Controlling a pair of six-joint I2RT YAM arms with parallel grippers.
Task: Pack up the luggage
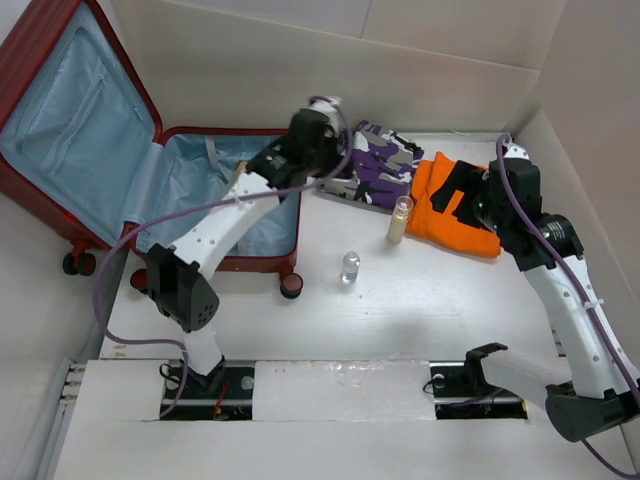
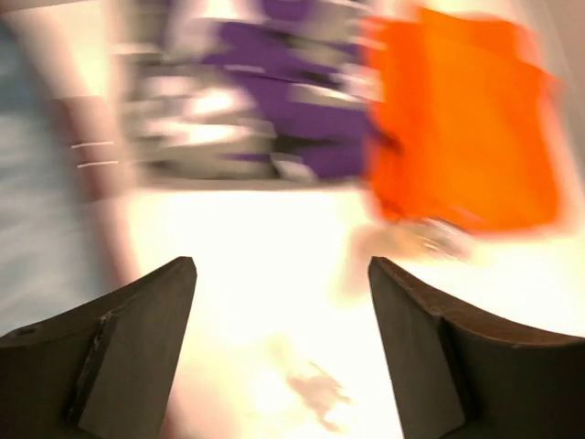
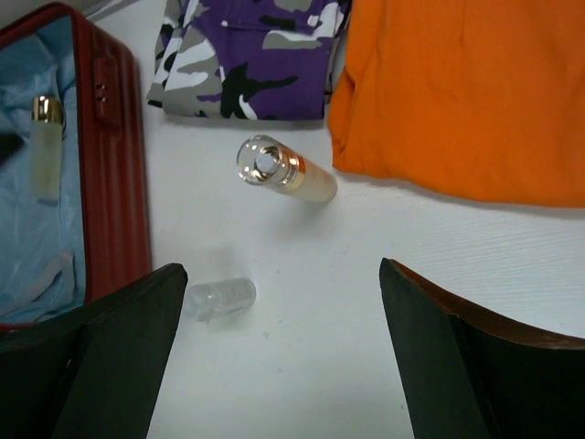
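Luggage (image 1: 62, 130) open on left of table (image 1: 430, 295): hard red ribbed shell, soft blue cloth inside. Left hand (image 2: 281, 263) just past its right edge, spread. Right hand (image 3: 283, 267) well apart, spread.

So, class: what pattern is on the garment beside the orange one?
Camouflage garment: purple, grey, black and white. Clearest in the right wrist view.
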